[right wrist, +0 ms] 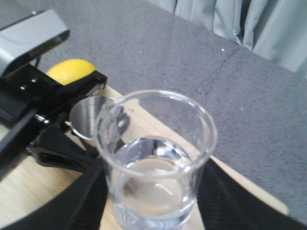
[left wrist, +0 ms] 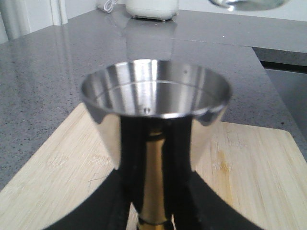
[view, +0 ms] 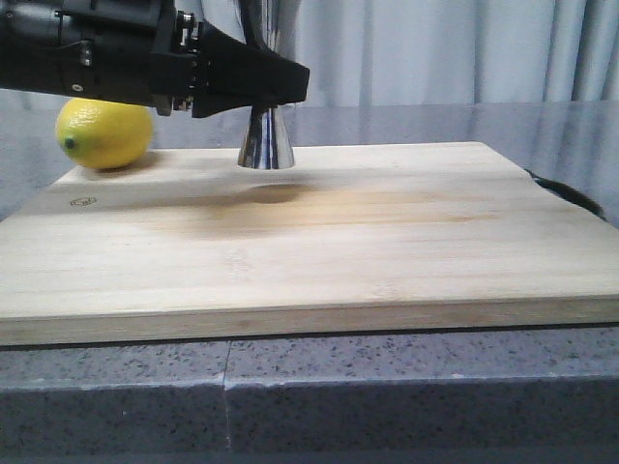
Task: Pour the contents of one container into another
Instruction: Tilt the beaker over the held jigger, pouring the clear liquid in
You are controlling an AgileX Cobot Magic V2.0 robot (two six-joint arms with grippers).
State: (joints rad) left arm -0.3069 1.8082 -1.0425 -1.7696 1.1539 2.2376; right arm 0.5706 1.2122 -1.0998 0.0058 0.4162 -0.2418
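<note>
The steel jigger (view: pixel 267 140) is held upright just above the wooden cutting board (view: pixel 319 242), near its far edge, with the left gripper (view: pixel 276 89) clamped around its narrow gold-banded waist. In the left wrist view the black fingers (left wrist: pixel 103 203) flank that waist on both sides, and the wide upper cup faces up with only a tiny droplet on its inner wall.

The clear glass beaker (right wrist: pixel 156 158) sits upright between the fingers of the right gripper (right wrist: pixel 153 206), which close on its lower body; it holds clear liquid to roughly half its height. It hangs above and just beside the jigger's mouth, apart from it.

A yellow lemon (view: pixel 104 133) rests at the board's far left corner, behind the left arm. The board lies on a grey speckled counter (view: pixel 309 387), with pale curtains (view: pixel 445 48) beyond.
</note>
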